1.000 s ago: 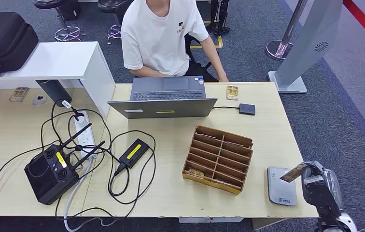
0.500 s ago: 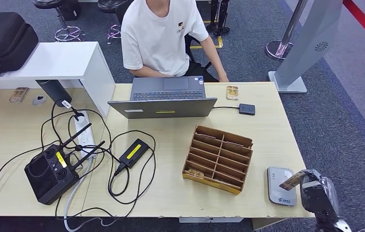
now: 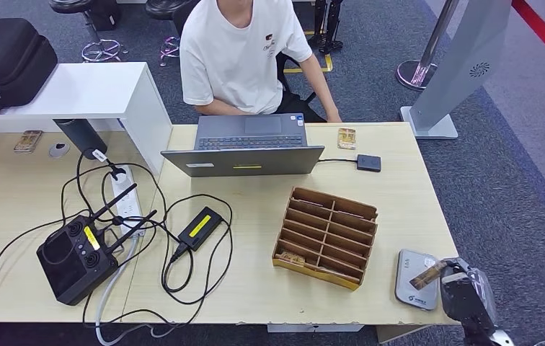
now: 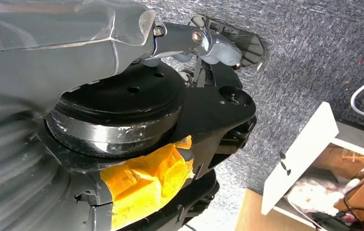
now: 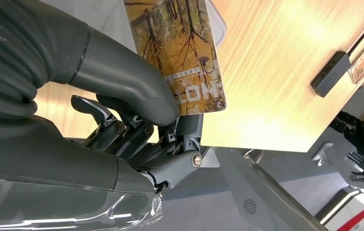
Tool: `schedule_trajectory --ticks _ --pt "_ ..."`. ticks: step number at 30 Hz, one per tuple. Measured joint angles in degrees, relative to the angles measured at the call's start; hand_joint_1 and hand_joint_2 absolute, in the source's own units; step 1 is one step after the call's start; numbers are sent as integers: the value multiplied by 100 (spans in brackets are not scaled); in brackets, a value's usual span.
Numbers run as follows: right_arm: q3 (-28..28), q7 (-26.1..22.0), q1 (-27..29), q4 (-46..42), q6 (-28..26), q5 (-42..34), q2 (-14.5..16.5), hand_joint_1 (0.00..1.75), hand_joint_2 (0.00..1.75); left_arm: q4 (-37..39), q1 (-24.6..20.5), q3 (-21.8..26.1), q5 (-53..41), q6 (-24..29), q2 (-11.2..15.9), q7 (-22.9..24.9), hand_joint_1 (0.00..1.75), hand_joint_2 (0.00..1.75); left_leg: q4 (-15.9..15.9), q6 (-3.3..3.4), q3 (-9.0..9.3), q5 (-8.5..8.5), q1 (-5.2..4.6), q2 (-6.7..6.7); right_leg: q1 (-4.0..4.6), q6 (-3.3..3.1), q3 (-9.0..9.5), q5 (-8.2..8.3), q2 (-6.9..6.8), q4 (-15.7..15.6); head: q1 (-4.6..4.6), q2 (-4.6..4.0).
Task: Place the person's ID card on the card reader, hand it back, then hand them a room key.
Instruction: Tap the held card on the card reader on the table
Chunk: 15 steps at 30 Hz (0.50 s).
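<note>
Right hand (image 3: 463,292) pinches the ID card (image 3: 427,274) between thumb and fingers at the table's (image 3: 399,180) near right corner. The card is tilted, its long axis running from the hand toward the card reader (image 3: 414,288), and its free end hangs over the reader's pale grey top; I cannot tell whether they touch. In the right wrist view the card (image 5: 180,53) bears an autumn-tree picture in yellow and brown with white lettering too turned to read. Left hand (image 4: 204,41) hangs over grey carpet, its fingers' state unclear. A second card (image 3: 347,138) lies by the laptop (image 3: 244,160), near the person (image 3: 237,50).
</note>
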Motion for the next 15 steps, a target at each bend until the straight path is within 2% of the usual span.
schedule_trajectory --ticks 8,15 --pt "2 58 -76 -356 -35 -171 -85 175 175 0 4 -7 6 -3 3 -18 0 175 0 0 -1 0 -1 0 -1 0 1 1 0 0 0 0" --pt "62 375 -401 -993 106 -512 -484 175 175 0 3 -24 -2 -5 13 -16 0 175 2 1 -1 1 -2 2 -2 2 2 6 2 1 0 0"
